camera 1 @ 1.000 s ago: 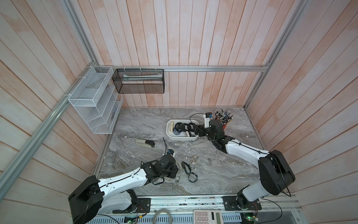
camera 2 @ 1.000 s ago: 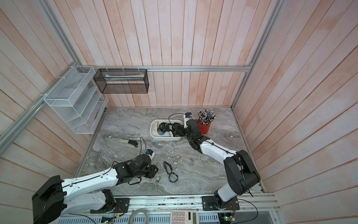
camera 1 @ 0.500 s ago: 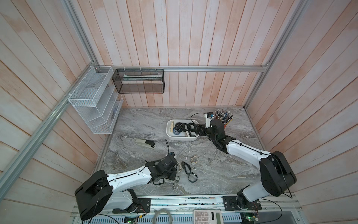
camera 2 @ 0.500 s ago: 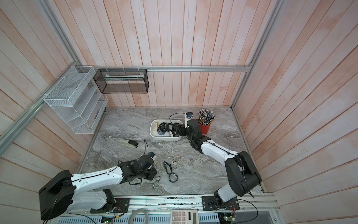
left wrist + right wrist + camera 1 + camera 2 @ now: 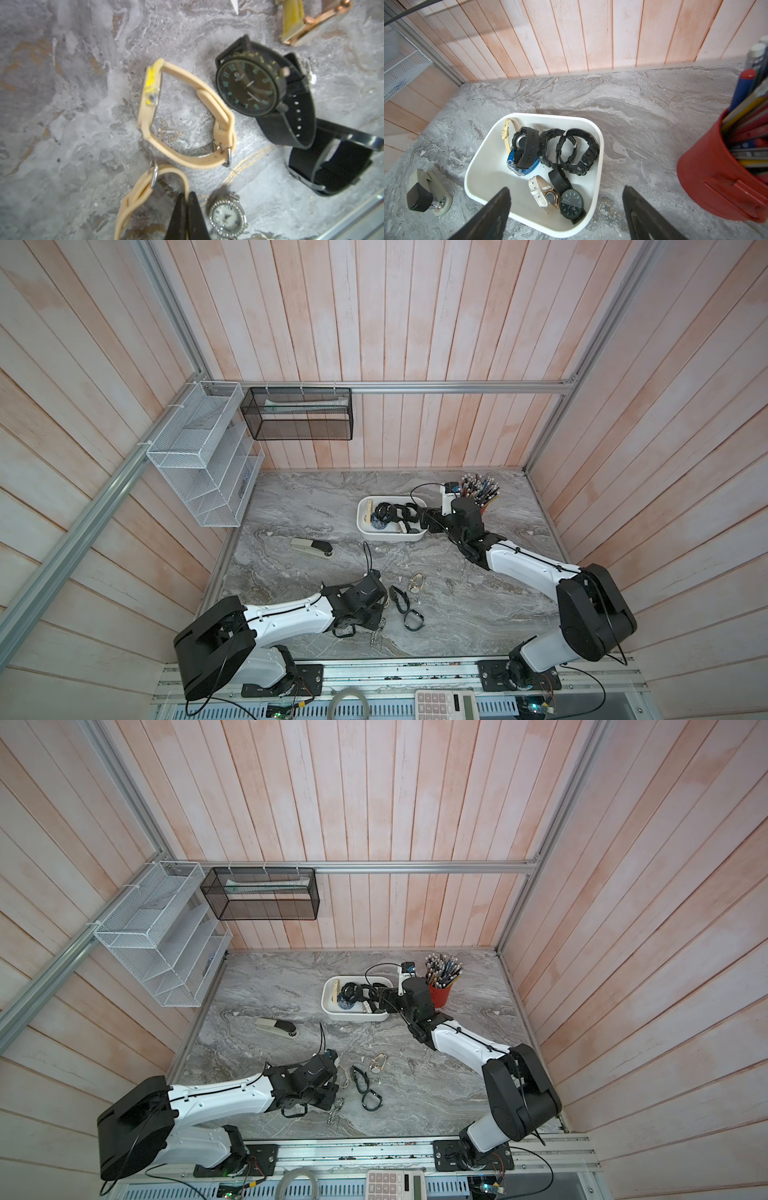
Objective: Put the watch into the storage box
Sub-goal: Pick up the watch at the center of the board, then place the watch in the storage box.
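Observation:
In the left wrist view my left gripper point(image 5: 188, 207) is shut on the strap of a beige watch point(image 5: 135, 199) lying on the marble table near the front. A second beige watch point(image 5: 182, 116) with a yellow face lies just beyond it. In both top views that gripper point(image 5: 380, 616) sits low over the table beside two black watches point(image 5: 399, 599). The storage box point(image 5: 481, 149), a white tub, holds several watches at the back of the table point(image 5: 361, 522). My right gripper point(image 5: 566, 191) hangs open and empty over the box's near end point(image 5: 380, 998).
A silver crystal watch point(image 5: 227, 217) lies beside the left fingers, and a rose-gold watch point(image 5: 417, 583) lies further back. A stapler point(image 5: 311, 548) sits left of the box, a red pen cup point(image 5: 482, 493) to its right. A white mesh rack point(image 5: 208, 460) and a black basket point(image 5: 297, 414) hang on the walls.
My left gripper has closed on the beige strap after moving down towards the table. The right arm has stayed still with its jaws wide.

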Motion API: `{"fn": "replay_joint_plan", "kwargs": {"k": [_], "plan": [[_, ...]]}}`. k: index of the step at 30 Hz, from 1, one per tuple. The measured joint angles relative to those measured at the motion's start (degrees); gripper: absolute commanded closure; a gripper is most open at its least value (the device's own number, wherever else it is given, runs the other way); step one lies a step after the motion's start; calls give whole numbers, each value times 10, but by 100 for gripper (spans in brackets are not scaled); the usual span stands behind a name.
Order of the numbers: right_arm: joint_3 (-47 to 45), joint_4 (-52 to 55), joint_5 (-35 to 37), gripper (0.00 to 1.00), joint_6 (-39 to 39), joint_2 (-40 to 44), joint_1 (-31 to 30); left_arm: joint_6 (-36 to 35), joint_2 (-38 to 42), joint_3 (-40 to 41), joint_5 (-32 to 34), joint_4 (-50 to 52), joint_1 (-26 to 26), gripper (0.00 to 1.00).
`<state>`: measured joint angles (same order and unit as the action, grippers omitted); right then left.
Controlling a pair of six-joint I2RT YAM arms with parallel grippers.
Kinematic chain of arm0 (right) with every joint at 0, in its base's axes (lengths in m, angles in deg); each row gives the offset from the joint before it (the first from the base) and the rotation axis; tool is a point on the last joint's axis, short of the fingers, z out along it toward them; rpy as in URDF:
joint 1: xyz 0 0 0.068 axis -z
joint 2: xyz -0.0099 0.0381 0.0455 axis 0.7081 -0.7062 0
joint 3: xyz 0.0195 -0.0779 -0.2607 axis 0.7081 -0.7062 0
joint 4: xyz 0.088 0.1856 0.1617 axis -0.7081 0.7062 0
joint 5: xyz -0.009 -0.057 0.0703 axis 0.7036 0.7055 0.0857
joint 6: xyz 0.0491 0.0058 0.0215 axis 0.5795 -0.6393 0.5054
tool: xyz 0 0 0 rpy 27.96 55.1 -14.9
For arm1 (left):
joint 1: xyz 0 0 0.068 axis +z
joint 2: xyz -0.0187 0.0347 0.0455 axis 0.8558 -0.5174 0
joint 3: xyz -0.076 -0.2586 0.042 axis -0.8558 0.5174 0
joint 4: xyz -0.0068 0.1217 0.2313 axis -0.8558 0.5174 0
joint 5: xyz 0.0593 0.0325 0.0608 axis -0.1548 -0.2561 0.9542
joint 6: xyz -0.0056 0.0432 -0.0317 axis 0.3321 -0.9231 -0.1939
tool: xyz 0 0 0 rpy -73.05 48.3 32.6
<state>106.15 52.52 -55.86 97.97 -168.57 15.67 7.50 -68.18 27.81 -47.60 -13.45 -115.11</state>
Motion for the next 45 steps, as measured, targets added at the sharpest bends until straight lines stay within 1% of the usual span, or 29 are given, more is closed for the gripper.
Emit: {"fn": "replay_joint_plan", "kwargs": {"k": [6,13,18,22,26,29,33,40,45], "plan": [[0,0,-1,14,5,0,0,3,27,0,21,22,0,100],[0,0,1,14,6,0,0,16,127,-6,52,53,5,100],[0,0,5,14,6,2,2,18,189,-17,82,60,41,100],[-6,0,9,14,6,10,4,10,200,-32,95,63,73,100],[-12,0,10,14,7,14,4,-17,177,-74,111,54,93,100],[-18,0,10,14,7,16,4,-45,141,-111,121,29,112,100],[-23,0,10,14,7,21,5,-90,75,-159,132,-15,142,100],[-29,0,10,14,7,41,9,-165,-36,-239,132,-95,196,100],[-38,-2,10,14,6,55,12,-205,-108,-290,118,-137,224,100]]}}
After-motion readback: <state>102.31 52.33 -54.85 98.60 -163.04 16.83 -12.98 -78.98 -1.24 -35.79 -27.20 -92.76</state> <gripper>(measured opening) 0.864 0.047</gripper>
